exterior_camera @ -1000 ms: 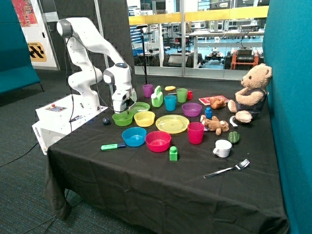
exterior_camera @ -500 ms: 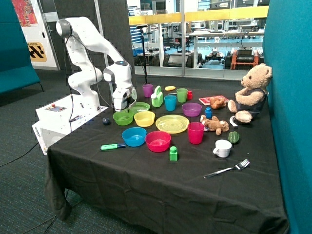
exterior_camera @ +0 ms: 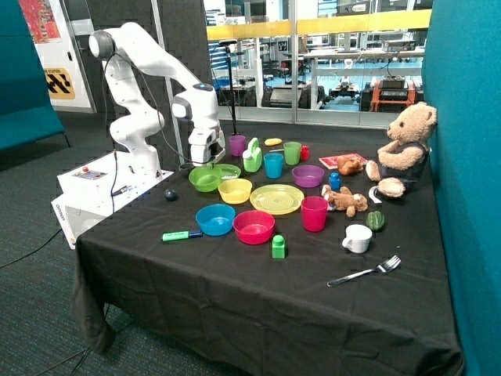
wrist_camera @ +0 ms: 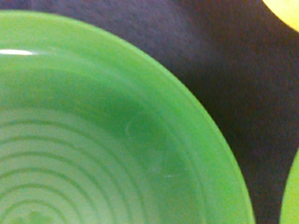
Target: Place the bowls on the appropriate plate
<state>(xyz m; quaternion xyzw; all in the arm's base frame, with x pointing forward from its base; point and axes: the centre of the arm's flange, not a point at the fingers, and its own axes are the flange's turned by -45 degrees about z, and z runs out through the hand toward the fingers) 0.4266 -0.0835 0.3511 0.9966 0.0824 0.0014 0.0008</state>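
The lime green bowl [exterior_camera: 205,179] hangs from my gripper [exterior_camera: 206,165], which is shut on its rim and holds it just above the black cloth, at the near edge of the green plate [exterior_camera: 229,170]. The yellow bowl [exterior_camera: 235,190] stands on the cloth beside it, next to the yellow plate [exterior_camera: 276,199]. In the wrist view the ringed green plate [wrist_camera: 93,140] fills most of the picture, with black cloth beside it and a yellow rim [wrist_camera: 286,8] in one corner. My fingers do not show there.
A blue bowl [exterior_camera: 215,219] and a red bowl [exterior_camera: 254,226] stand nearer the front, with a green marker [exterior_camera: 182,235] and a green block [exterior_camera: 279,247]. Cups [exterior_camera: 273,164], a purple bowl [exterior_camera: 308,175], a red cup [exterior_camera: 314,213], teddy bears [exterior_camera: 405,149], a white mug [exterior_camera: 358,238] and a fork [exterior_camera: 365,272] lie beyond.
My gripper has risen from the cloth with the lime green bowl and moved back toward the green plate. The yellow bowl has shifted slightly to the right.
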